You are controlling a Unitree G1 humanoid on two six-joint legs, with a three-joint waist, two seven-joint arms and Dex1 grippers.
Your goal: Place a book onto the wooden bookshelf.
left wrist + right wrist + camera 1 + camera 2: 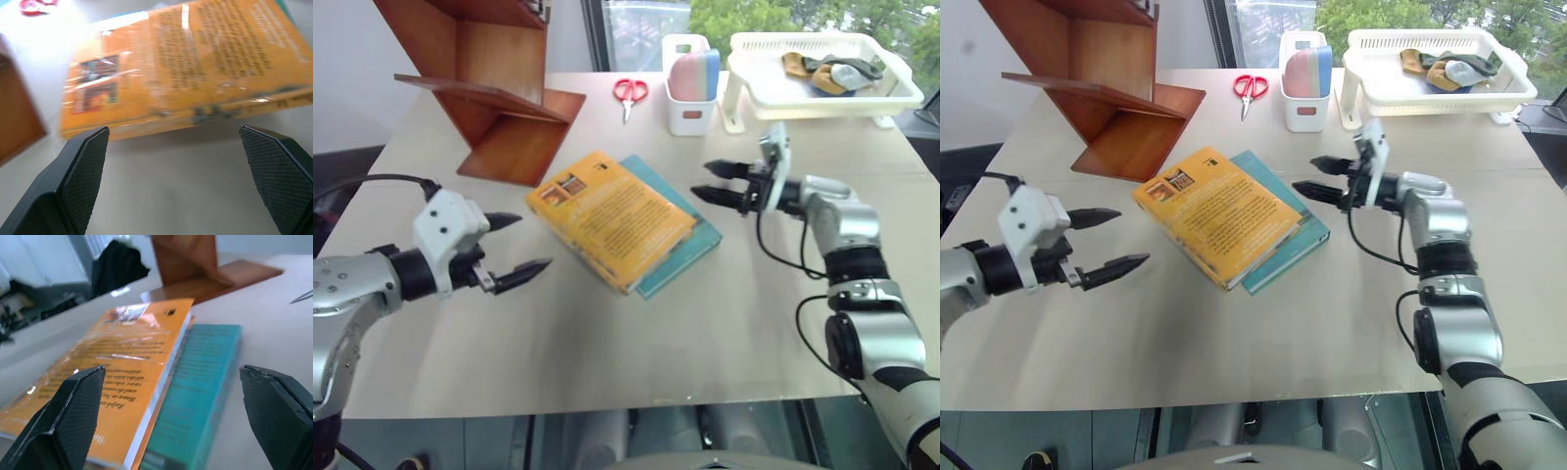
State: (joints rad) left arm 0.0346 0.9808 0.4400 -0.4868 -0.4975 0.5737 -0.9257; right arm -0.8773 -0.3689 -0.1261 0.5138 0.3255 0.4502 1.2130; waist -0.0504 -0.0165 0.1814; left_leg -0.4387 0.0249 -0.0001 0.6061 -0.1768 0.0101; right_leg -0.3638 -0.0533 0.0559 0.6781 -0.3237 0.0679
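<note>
The wooden bookshelf [484, 83] is cut off by the top edge of both eye views, so its upper boards cannot be seen, and the teal-green book [690, 245] lies mostly hidden under the book [607, 217], showing only a strip along two sides. The printed text on the yellow-orange cover is too small to read from the head and smeared by blur in the left wrist view. The items heaped in the white basket [822, 93] are too small to identify.

Yellow book [1222, 213] lying on a teal book [1285, 227] on the table [1234, 333], brown shelf [1102, 88] behind, left gripper [1108, 241] and right gripper [1317, 178] both open, apart from books
</note>
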